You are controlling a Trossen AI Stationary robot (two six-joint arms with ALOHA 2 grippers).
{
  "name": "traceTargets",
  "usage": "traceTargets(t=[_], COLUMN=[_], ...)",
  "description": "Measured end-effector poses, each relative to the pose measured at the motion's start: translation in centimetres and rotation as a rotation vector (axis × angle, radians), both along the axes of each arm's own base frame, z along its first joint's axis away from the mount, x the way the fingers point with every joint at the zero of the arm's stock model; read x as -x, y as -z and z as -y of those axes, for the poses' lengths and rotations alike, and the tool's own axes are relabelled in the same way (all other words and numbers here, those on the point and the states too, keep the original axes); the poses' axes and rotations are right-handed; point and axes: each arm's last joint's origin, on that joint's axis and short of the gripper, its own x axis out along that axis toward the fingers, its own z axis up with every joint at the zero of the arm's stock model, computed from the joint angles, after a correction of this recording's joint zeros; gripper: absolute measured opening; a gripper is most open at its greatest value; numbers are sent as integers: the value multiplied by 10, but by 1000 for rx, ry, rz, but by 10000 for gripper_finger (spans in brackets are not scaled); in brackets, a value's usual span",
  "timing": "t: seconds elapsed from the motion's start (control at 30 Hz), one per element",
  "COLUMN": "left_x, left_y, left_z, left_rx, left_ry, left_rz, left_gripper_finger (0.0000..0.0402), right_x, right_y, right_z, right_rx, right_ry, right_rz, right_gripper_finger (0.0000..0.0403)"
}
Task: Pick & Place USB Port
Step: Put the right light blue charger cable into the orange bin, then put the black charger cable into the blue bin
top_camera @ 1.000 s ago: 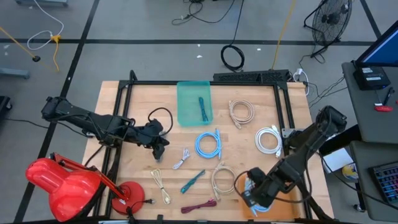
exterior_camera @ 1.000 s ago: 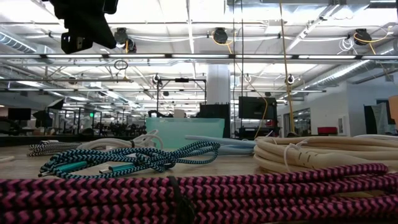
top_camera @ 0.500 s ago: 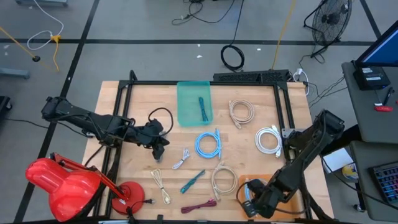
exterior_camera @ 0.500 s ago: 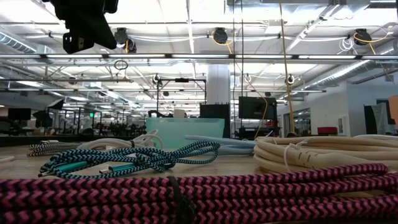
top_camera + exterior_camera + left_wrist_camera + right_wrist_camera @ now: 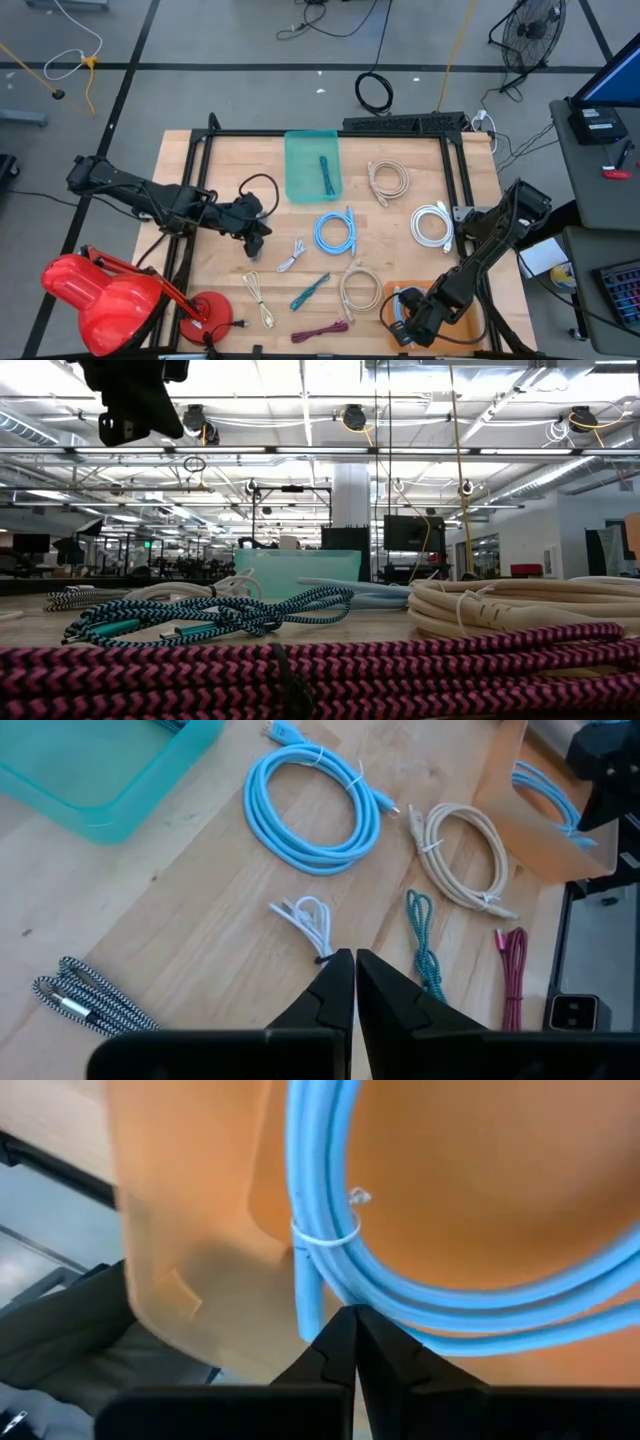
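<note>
Table (image 5: 200,150), wooden, bears two trays and several coiled cables. One teal tray (image 5: 313,165) stands at the far middle and holds one dark teal cable (image 5: 326,175). One orange tray (image 5: 478,325) sits at the near right corner and holds one light blue cable (image 5: 400,1290) bound by a white tie. Loose on the wood lie nine coils: one large blue cable (image 5: 335,232) at the centre; two white cables, the larger (image 5: 432,225) to the right and the smaller (image 5: 292,256) near the left arm; three cream cables, one (image 5: 388,180) beside the teal tray, one (image 5: 355,288) near the middle front, one thin (image 5: 258,298) at the left front; one teal braided cable (image 5: 310,291); one magenta cable (image 5: 320,330) at the front edge; one black-and-white braided cable (image 5: 85,995), seen in the left wrist view.

Right gripper (image 5: 348,1342) hangs inside the orange tray, fingers pressed together just beside the light blue cable, gripping nothing. Left gripper (image 5: 354,985) hovers over the left half of the table, fingers closed and empty, left of the small white cable.
</note>
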Motion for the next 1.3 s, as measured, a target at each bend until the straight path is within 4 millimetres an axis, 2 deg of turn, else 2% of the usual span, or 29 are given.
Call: traceTargets(t=[0.3, 0.63, 0.83, 1.0, 1.13, 1.3], left_x=[1, 1, 1, 1, 1, 1], left_y=[2, 1, 1, 1, 1, 1], left_z=[-1, -1, -1, -1, -2, -2], left_rx=[-18, -32, -37, -46, -61, -69], left_ry=[4, -1, -7, -8, -20, -17], left_rz=[-21, -19, -17, -16, -12, -12], left_gripper_finger=[17, 17, 17, 17, 17, 17], right_x=[1, -13, -18, -22, -25, -31], right_y=[8, 11, 8, -4, -22, -52], right_z=[6, 20, 18, 11, 7, 16], right_rx=[14, 34, -3, -52, -53, 45], right_ry=[26, 60, 68, 50, 36, 49], right_rz=[-25, 14, 47, 59, 72, 119], right_gripper_finger=[0, 0, 0, 0, 0, 0])
